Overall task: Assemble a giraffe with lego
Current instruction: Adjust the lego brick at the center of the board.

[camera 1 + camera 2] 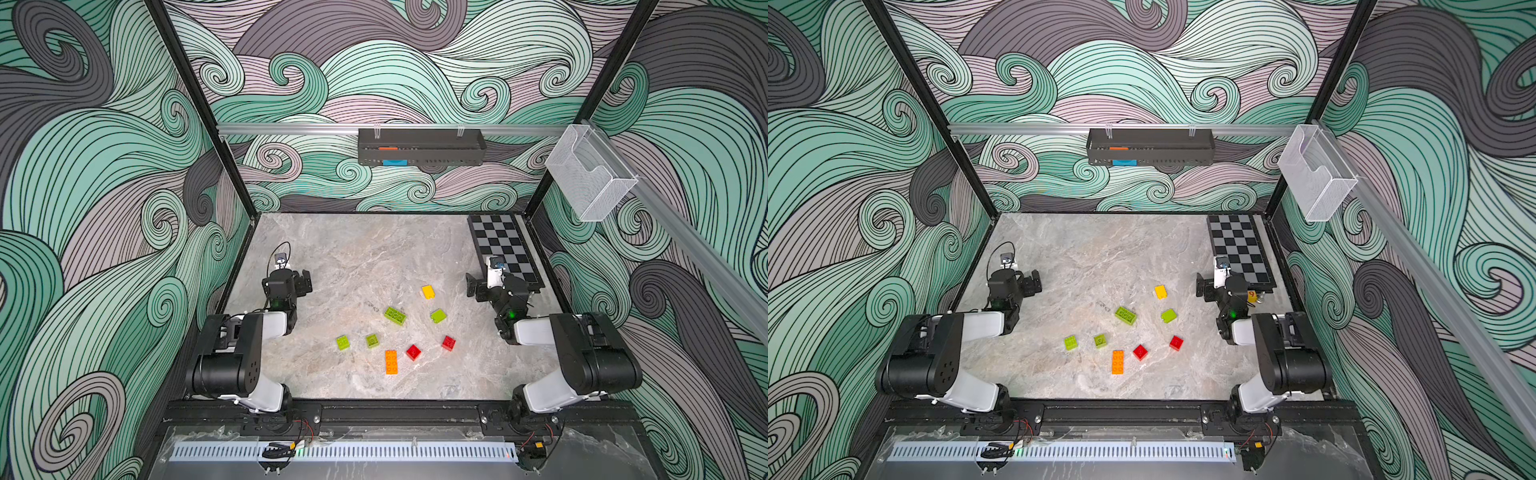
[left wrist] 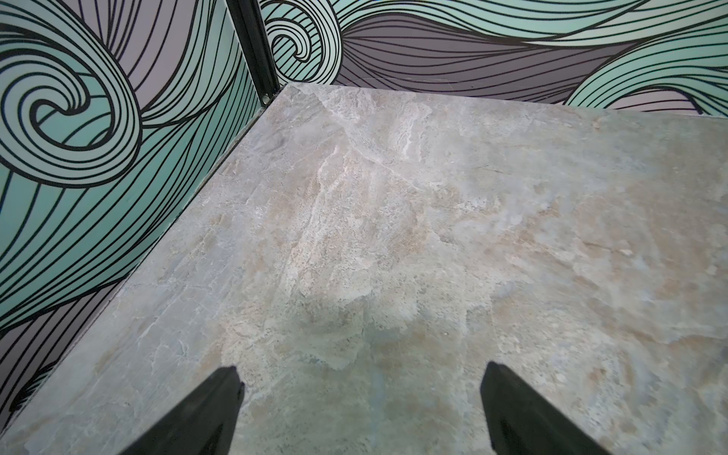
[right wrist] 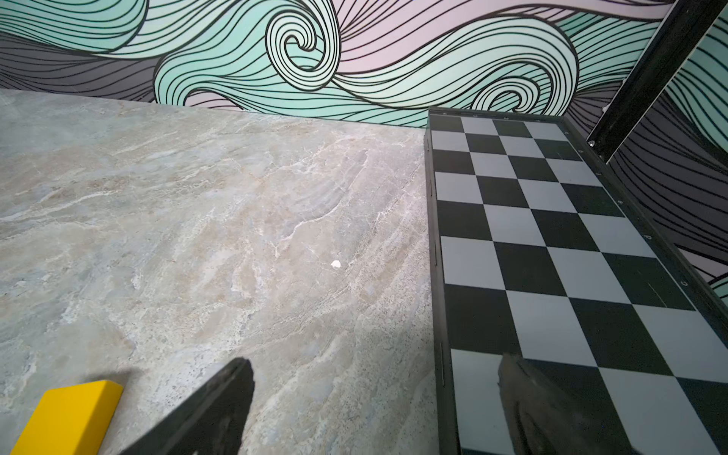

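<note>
The lego lies loose on the marble table (image 1: 353,257), every brick separate. A yellow brick (image 1: 428,291) (image 3: 67,417) is farthest back. Several lime green ones include a long one (image 1: 395,316) and a small one (image 1: 438,316). Nearer the front are two red bricks (image 1: 413,351) (image 1: 449,343) and a long orange brick (image 1: 391,362). No giraffe is in view. My left gripper (image 1: 305,282) (image 2: 362,368) hovers open at the table's left side over bare marble. My right gripper (image 1: 471,286) (image 3: 376,360) is open by the chessboard's edge, with the yellow brick beside it.
A black-and-grey chessboard (image 1: 505,249) lies along the right rear edge. A dark tray (image 1: 419,147) hangs on the rear rail and a clear basket (image 1: 590,174) on the right rail. Patterned walls enclose the table on three sides.
</note>
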